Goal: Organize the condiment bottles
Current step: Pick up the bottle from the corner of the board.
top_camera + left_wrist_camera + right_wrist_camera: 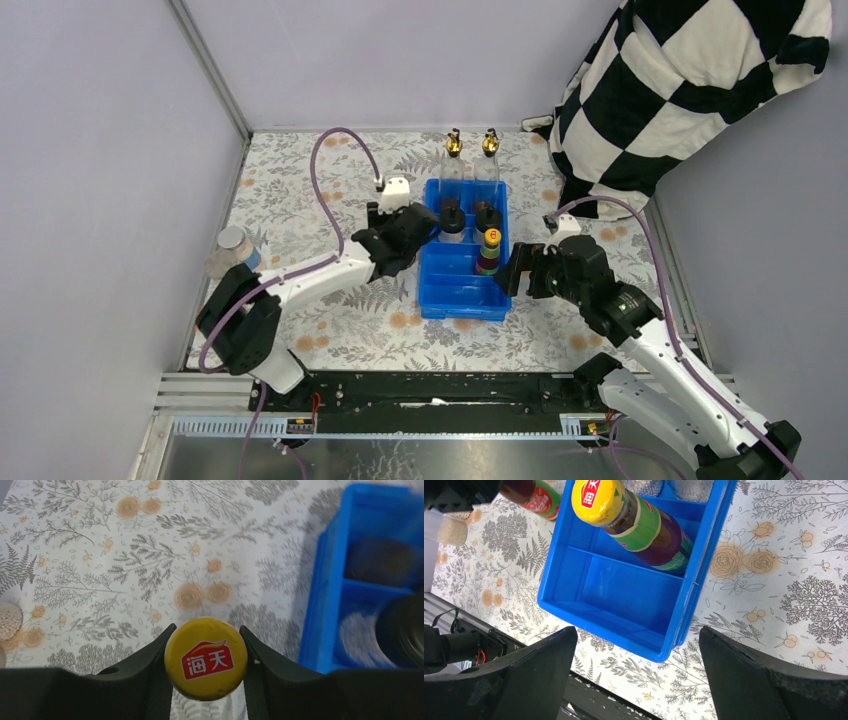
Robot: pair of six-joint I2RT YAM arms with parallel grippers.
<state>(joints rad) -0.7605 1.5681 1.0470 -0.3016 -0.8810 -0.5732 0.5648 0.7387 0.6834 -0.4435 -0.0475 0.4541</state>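
One sauce bottle — yellow cap, red logo — clenched in left end effector; right end effector released.

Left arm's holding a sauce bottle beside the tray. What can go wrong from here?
1. The left hand grips the held sauce bottle by its neck; it may swing or slip.
2. It hangs left of the blue tray; entering low could clip the wall or topple the standing sauce bottle.
3. The open right hand sits close to the tray and might nudge it.
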